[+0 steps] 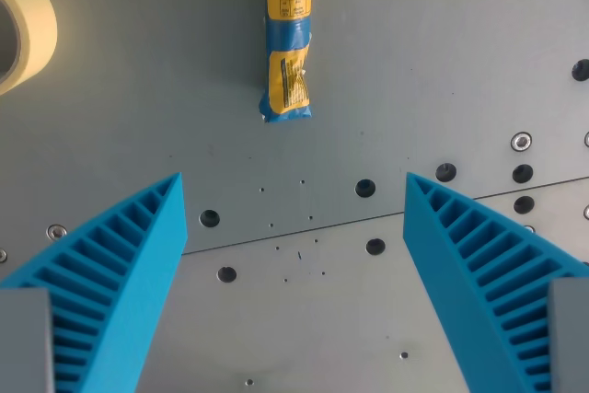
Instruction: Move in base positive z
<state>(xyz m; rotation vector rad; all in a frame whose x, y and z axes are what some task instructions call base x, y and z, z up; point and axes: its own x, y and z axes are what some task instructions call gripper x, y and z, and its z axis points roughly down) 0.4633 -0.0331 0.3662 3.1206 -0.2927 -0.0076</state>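
Note:
My gripper (294, 186) is open and empty, with its two blue ribbed fingers (120, 264) spread wide at the bottom of the wrist view. It hangs above a grey metal table (414, 52). A yellow and blue packet (288, 39) lies on the table beyond the fingertips, at the top centre, reaching out of the picture. Nothing lies between the fingers.
A roll of cream masking tape (23, 25) sits at the wrist view's top left, cut by the edge. The table has several bolt holes (365, 188) and a seam between two plates (304, 232) running across under the fingers.

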